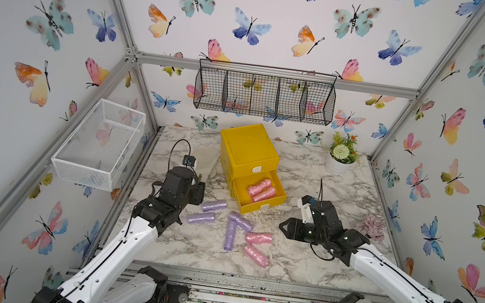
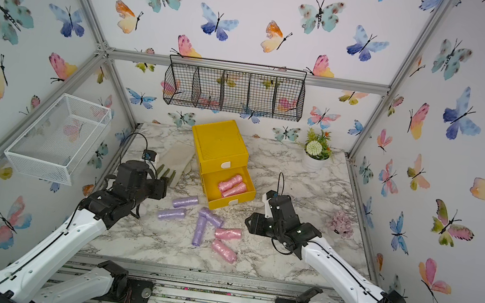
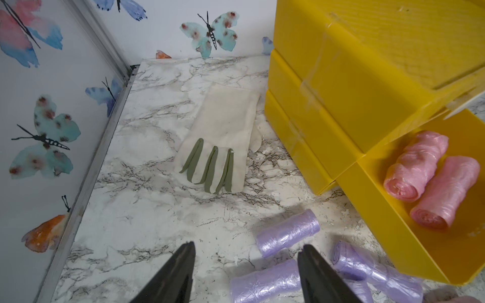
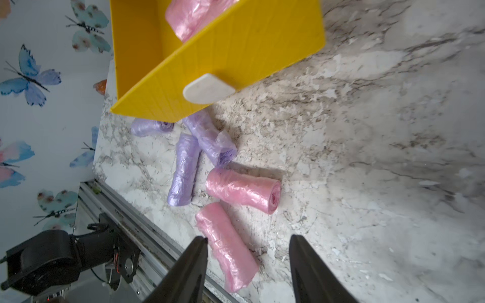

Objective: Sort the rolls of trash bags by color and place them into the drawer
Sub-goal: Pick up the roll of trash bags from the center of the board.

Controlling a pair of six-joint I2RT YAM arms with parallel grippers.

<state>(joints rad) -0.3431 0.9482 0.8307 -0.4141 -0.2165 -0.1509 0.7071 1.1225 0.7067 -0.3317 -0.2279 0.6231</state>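
Top views, read left to right. Left hand (image 3: 246, 245): fingers wide, empty, over the desk (image 1: 299, 263). Cream glove (image 3: 217, 126): flat on the desk, beside the yellow drawer cabinet (image 1: 248, 146). Purple rolls (image 1: 200, 217), four: loose on the desk before the open bottom drawer (image 1: 254, 208). Pink rolls (image 1: 258, 186): two in that drawer, two more on the desk nearer the front. Right hand (image 4: 248, 237): fingers wide, empty; one pink roll lies just beside a finger, seemingly not touching.
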